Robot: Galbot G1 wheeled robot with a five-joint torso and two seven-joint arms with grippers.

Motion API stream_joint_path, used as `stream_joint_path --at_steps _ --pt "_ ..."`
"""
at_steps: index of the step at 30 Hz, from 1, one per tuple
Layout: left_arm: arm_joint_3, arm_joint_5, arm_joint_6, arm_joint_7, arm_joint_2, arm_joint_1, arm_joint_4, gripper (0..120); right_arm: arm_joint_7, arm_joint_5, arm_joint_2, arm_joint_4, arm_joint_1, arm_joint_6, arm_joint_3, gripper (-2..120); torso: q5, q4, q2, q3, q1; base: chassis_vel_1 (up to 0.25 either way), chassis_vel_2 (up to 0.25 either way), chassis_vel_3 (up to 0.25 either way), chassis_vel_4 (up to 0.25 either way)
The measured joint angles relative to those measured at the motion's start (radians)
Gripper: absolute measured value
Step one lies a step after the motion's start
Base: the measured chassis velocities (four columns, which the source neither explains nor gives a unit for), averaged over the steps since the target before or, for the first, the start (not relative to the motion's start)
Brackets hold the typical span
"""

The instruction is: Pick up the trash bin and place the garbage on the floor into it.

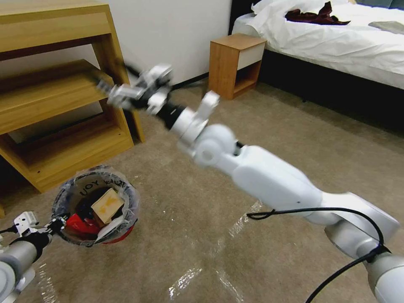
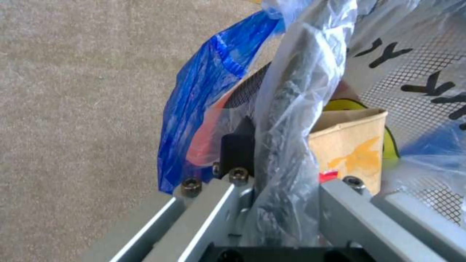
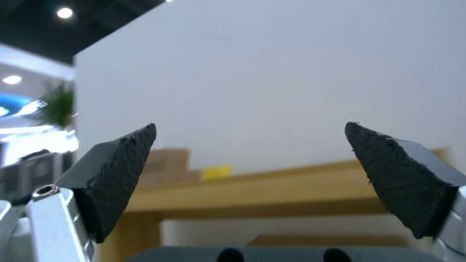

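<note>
Head view gives you one trash bin [image 1: 96, 205] above the floor [image 1: 202, 235], your left gripper [image 1: 59, 224] clamped on its bagged rim; the left wrist view adds one cardboard box [image 2: 350, 145] inside. Your right gripper [image 3: 250, 174] gapes, raised toward the shelf [image 1: 54, 97].

The right arm [image 1: 269, 176] stretches forward and up, its right gripper [image 3: 250, 156] raised with jaws spread wide, holding nothing. The left gripper [image 1: 57, 224] sits low, clamped on the trash bin [image 1: 96, 205] rim.

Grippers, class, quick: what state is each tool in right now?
Left gripper: shut on the trash bin, pinching its bag-lined rim.
Right gripper: open, holding nothing, raised toward the wooden shelf.
</note>
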State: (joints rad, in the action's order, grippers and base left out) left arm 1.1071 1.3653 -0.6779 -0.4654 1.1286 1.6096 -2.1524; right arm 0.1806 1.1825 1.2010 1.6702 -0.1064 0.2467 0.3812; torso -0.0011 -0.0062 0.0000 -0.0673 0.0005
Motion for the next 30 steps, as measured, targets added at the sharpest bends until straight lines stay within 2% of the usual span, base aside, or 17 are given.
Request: stream_joint_path --at_steps 3,9,10,11,12,13,15,16,18,20,21,23,24,27,29,30 --pt "0.004 0.002 0.0 0.0 -0.002 0.0 -0.005 0 0.014 -0.006 -0.07 0.011 -0.048 0.019 -0.143 99 0.0003 0.0 0.0 0.0 0.0 0.0 0.0 0.0 0.0" --pt "0.009 0.005 0.0 0.001 -0.003 -0.002 -0.011 0 0.014 -0.014 -0.159 0.036 -0.122 0.073 -0.285 99 0.0002 0.0 0.0 0.0 0.0 0.0 0.0 0.0 0.0" --pt "0.011 0.005 0.001 0.001 -0.004 -0.002 -0.011 0 0.01 -0.015 -0.174 0.043 -0.143 0.079 -0.315 99 0.0003 -0.0004 0.0 0.0 0.0 0.0 0.0 0.0 0.0" --pt "0.015 0.006 0.001 0.002 -0.006 -0.002 -0.012 0 0.009 -0.02 -0.202 0.068 -0.2 0.081 -0.398 100 -0.0002 0.0004 0.0 0.0 0.0 0.0 0.0 0.0 0.0" --pt "0.018 0.005 0.001 0.004 -0.007 -0.002 -0.013 0 0.008 -0.025 -0.217 0.082 -0.243 0.082 -0.45 100 -0.0001 -0.0003 0.0 0.0 0.0 0.0 0.0 0.0 0.0" --pt "0.018 0.005 0.001 0.004 -0.007 -0.002 -0.013 0 0.008 -0.025 -0.217 0.082 -0.243 0.082 -0.45 100 -0.0001 -0.0003 0.0 0.0 0.0 0.0 0.0 0.0 0.0" --pt "0.022 0.004 0.003 0.006 -0.008 -0.001 -0.014 0 0.007 -0.034 -0.233 0.102 -0.309 0.082 -0.528 100 0.0006 0.0 0.0 0.0 0.0 0.0 0.0 0.0 0.0" --pt "0.023 0.004 0.004 0.008 -0.01 0.0 -0.016 0 0.006 -0.043 -0.248 0.124 -0.381 0.082 -0.619 99 -0.0001 -0.0004 0.0 0.0 0.0 0.0 0.0 0.0 0.0" --pt "0.024 0.004 0.004 0.009 -0.01 0.0 -0.016 0 0.006 -0.051 -0.253 0.132 -0.408 0.082 -0.656 99 -0.0001 -0.0003 0.0 0.0 0.0 0.0 0.0 0.0 0.0" --pt "0.024 0.002 0.005 0.009 -0.01 -0.001 -0.018 0 0.002 -0.111 -0.274 0.164 -0.518 0.081 -0.8 100 -0.0002 0.0002 0.0 0.0 0.0 0.0 0.0 0.0 0.0" --pt "0.024 0.002 0.005 0.009 -0.01 -0.001 -0.018 0 0.002 -0.111 -0.274 0.164 -0.518 0.081 -0.8 100 -0.0002 0.0002 0.0 0.0 0.0 0.0 0.0 0.0 0.0" --pt "0.024 -0.001 0.005 0.011 -0.01 -0.003 -0.016 0 -0.017 -0.152 -0.288 0.196 -0.631 0.072 -0.892 100 -0.0001 -0.0001 0.0 0.0 0.0 0.0 0.0 0.0 0.0" --pt "0.024 -0.001 0.005 0.011 -0.01 -0.003 -0.016 0 -0.017 -0.152 -0.288 0.196 -0.631 0.072 -0.892 100 -0.0001 -0.0001 0.0 0.0 0.0 0.0 0.0 0.0 0.0" --pt "0.028 -0.007 0.007 0.014 -0.006 -0.001 -0.014 0 -0.104 -0.23 -0.293 0.269 -0.826 0.025 -0.99 100 0.0001 -0.0004 0.0 0.0 0.0 0.0 0.0 0.0 0.0" --pt "0.029 -0.009 0.007 0.015 -0.005 0.0 -0.015 0 -0.113 -0.24 -0.293 0.277 -0.843 0.018 -0.997 100 0.0 -0.0002 0.0 0.0 0.0 0.0 0.0 0.0 0.0" --pt "0.03 -0.014 0.007 0.016 -0.004 0.001 -0.015 0 -0.156 -0.278 -0.29 0.307 -0.904 0.001 -1.017 100 0.0001 0.0 0.0 0.0 0.0 0.0 0.0 0.0 0.0"
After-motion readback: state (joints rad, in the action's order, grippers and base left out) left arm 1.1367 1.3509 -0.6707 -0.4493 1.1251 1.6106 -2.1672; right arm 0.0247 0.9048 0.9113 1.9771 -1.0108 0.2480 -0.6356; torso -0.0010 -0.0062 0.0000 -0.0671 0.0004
